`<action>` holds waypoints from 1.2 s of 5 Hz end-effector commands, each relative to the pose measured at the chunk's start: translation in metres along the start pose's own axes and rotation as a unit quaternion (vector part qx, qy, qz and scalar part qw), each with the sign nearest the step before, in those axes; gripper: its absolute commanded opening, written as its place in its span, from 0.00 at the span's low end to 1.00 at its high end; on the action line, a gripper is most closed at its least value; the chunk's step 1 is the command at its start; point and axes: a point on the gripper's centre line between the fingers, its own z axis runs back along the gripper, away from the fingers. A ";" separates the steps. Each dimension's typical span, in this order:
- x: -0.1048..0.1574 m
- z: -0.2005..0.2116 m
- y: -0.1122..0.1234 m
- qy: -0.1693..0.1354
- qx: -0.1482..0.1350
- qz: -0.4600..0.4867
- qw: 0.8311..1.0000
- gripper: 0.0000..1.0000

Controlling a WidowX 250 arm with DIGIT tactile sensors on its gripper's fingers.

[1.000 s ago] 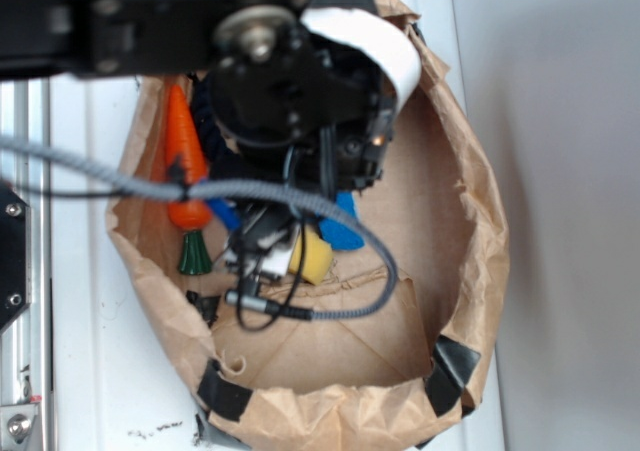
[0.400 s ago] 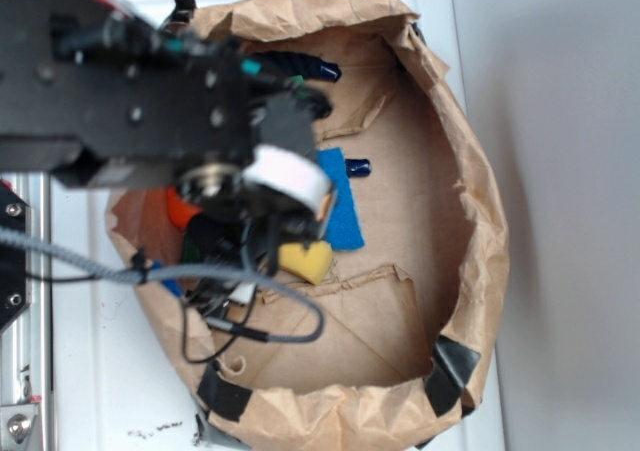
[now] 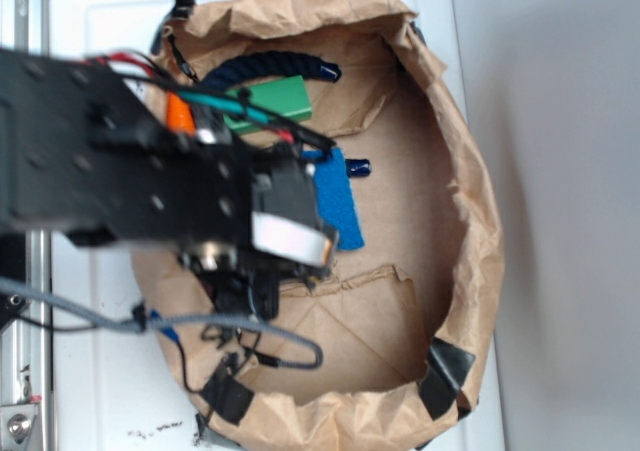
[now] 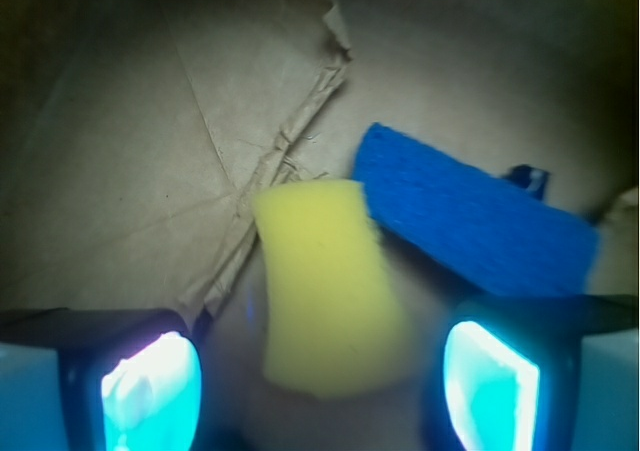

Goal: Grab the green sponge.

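Since the earlier frames the arm has swung down and toward the left side of the paper bag [image 3: 470,211], uncovering the green sponge [image 3: 275,103], which was hidden under the arm before. It now lies bare near the bag's upper left inner wall, just below a dark blue curved thing [image 3: 262,66] and beside a bit of orange [image 3: 179,113] that peeks from under the arm. Below the green sponge, nearer the middle of the bag floor, lies the flat blue pad [image 3: 337,199], its left edge covered by the arm. In the wrist view the gripper [image 4: 320,381] has its two fingers [image 4: 150,386] spread wide, one at each lower corner, with nothing held between them. Under that gap lies the yellow sponge [image 4: 328,316], touching the near edge of the blue pad [image 4: 470,216], on the creased brown floor of the bag. The green sponge does not show in the wrist view, so it is apart from the gripper.
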 end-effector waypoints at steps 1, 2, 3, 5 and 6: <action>0.022 -0.017 -0.020 -0.002 0.008 -0.014 1.000 1.00; 0.027 -0.032 -0.021 0.001 0.022 -0.013 1.000 1.00; 0.026 -0.037 -0.021 -0.001 0.031 -0.014 0.999 1.00; 0.026 -0.026 -0.016 -0.020 0.022 -0.011 1.000 0.94; 0.025 -0.024 -0.015 -0.025 0.021 -0.007 0.999 0.00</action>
